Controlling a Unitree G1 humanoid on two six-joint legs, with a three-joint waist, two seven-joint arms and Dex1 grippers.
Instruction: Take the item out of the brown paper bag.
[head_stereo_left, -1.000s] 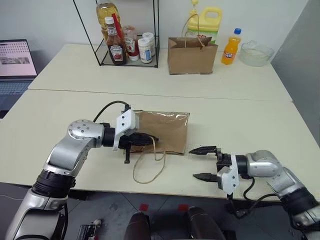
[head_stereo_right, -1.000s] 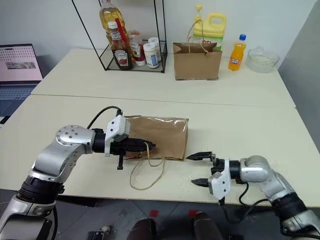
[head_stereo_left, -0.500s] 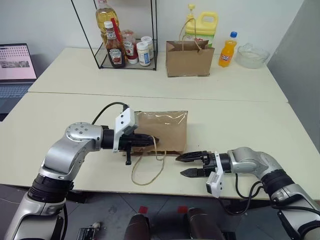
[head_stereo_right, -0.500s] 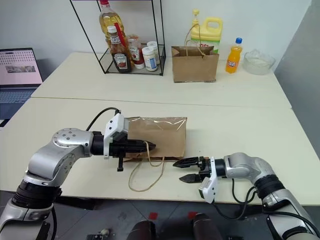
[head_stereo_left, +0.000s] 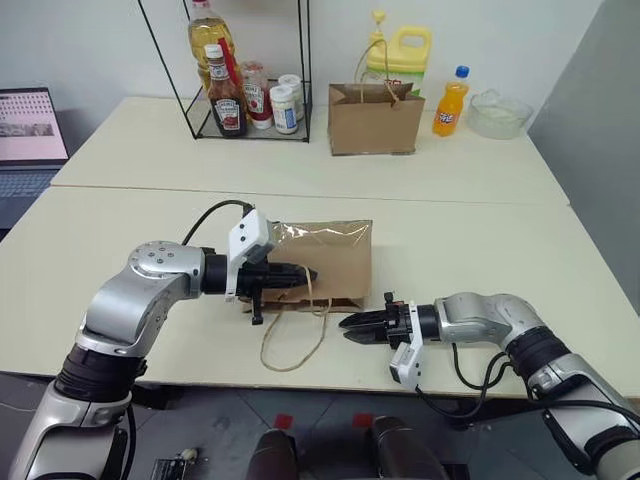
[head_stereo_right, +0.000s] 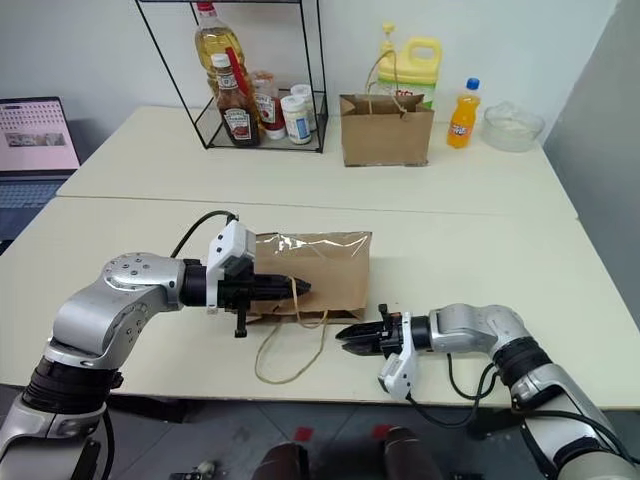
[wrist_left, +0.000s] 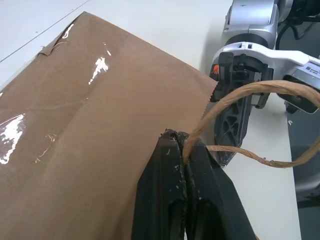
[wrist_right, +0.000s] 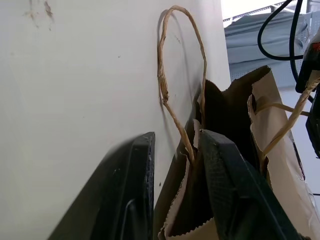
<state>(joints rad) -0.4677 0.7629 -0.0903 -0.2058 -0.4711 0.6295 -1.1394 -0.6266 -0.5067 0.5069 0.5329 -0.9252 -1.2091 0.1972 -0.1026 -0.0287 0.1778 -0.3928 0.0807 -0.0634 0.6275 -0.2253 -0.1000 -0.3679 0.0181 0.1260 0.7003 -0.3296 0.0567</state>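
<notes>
The brown paper bag (head_stereo_left: 325, 260) lies flat on the near table with its mouth toward the table's front edge. My left gripper (head_stereo_left: 308, 274) is shut on the bag's upper twine handle (wrist_left: 240, 95) and holds the top rim up a little. The other handle loop (head_stereo_left: 290, 345) trails on the table. My right gripper (head_stereo_left: 345, 326) lies low at the mouth's right corner. Its fingers are narrowly apart, with the lower rim (wrist_right: 187, 150) and the base of the twine just beyond their tips. The item is hidden; the bag's inside looks dark.
On the far table stand a second, upright brown bag (head_stereo_left: 376, 117), a wire rack (head_stereo_left: 245, 100) with sauce bottles, an orange soda bottle (head_stereo_left: 449, 100), a yellow jug (head_stereo_left: 400, 50) and a glass bowl (head_stereo_left: 498, 112). A laptop (head_stereo_left: 30, 125) sits at the far left.
My right gripper has slid left along the front edge to the bag's mouth, rolled over and narrowed its fingers. The left gripper has kept its hold and place.
</notes>
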